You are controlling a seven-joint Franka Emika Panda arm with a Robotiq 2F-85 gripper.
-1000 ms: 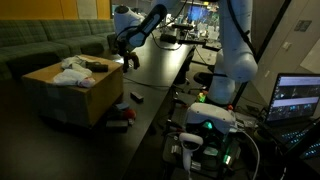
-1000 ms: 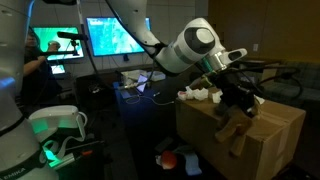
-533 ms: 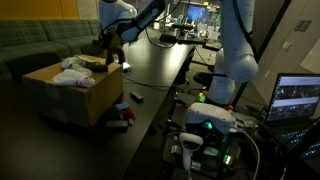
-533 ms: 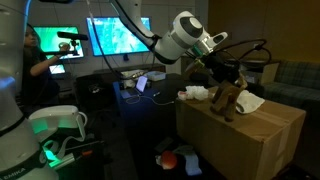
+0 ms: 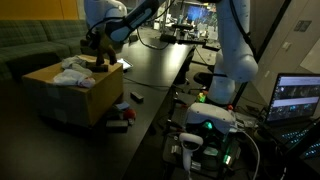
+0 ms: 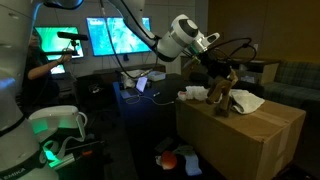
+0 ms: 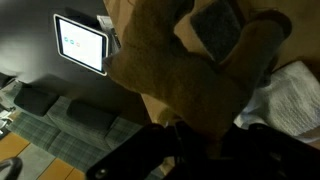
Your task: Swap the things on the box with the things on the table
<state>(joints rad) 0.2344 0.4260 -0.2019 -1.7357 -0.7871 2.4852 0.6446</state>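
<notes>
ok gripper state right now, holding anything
Gripper: closed, holding a brown plush toy over the box.

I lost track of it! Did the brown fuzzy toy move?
Yes. Held by the tool, the brown toy went from beside the box, on its table side, to above the box top.
</notes>
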